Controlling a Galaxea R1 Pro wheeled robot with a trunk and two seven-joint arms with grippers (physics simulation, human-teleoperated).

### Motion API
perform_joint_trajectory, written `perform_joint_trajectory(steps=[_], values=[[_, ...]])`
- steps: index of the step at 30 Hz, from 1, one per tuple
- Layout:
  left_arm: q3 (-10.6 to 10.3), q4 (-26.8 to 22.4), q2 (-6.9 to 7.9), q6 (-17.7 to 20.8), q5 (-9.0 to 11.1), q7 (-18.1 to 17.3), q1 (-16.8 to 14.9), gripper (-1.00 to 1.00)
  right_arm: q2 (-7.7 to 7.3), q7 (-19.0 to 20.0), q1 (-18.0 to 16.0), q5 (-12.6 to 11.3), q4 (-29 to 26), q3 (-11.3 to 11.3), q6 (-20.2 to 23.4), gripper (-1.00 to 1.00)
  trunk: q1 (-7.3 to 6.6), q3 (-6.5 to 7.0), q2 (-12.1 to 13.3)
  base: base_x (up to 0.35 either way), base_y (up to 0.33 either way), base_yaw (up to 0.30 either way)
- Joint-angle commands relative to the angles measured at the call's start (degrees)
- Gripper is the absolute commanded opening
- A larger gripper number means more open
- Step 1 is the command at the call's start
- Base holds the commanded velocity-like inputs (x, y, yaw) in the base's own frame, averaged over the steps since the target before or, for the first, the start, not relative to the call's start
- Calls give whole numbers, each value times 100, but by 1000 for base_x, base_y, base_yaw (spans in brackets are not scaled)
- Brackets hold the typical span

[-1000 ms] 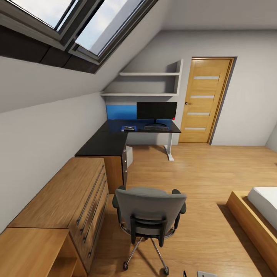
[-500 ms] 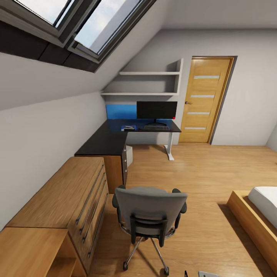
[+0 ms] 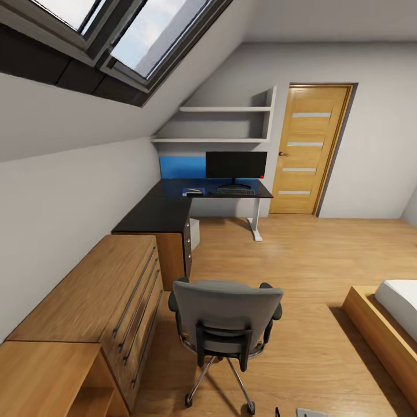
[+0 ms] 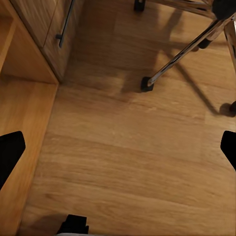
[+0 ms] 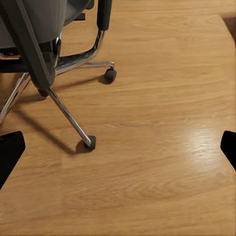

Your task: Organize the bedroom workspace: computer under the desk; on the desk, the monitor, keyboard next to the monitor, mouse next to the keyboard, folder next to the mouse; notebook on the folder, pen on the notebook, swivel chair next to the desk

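**Bedroom workspace, seen from behind the chair**

Swivel chair (image 3: 225, 321): grey upholstered back turned to the camera, black armrests, chrome star base on black castors. Stands on the wood floor (image 3: 301, 260), well apart from the desk, just beside the light-wood drawer chest (image 3: 104, 301). Its seat is hidden by the backrest, so anything lying on it cannot be made out.

Desk (image 3: 165, 211): glossy black, L-shaped, white leg at its far end, black-fronted wooden drawer unit with round knobs on the near end. Set in the corner under the sloped ceiling.

Monitor (image 3: 236, 165): upright on the far wing of the desk, screen dark, red dot at its lower corner. A blue upright panel (image 3: 181, 168) stands on the wall side next to it.

Keyboard (image 3: 236, 191): flat on the desk, directly in front of the monitor stand.

Small items (image 3: 194, 191): on the desk near the keyboard, too small to identify.

Computer (image 3: 195, 233): light-grey box on the floor under the desk, beside the drawer unit.

Left gripper (image 4: 118, 150): black fingers at the picture's edges, spread wide, holding nothing, over bare floor near a chair castor (image 4: 146, 84).

Right gripper (image 5: 118, 150): fingers likewise spread wide, empty, over floor beside the chair base.

Surroundings: wooden door (image 3: 307, 150), wall shelves (image 3: 223, 124), bed corner (image 3: 385, 315).
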Motion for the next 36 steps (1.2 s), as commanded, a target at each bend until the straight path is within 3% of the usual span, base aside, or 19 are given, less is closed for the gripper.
perform_joint_trajectory(steps=[1,13,36], values=[[21,3,-2,-19,-61,31,-5,100,2,1,-7,-35,12,48,-21,100,23,-26,-48,0,0,0],[21,-17,0,-19,-58,32,-5,100,1,221,-7,-36,9,43,-21,100,287,-242,-529,0,0,0],[19,-34,0,-19,-61,66,-5,100,1,247,-7,-34,9,43,-4,100,792,-655,-1451,-5,0,0]])
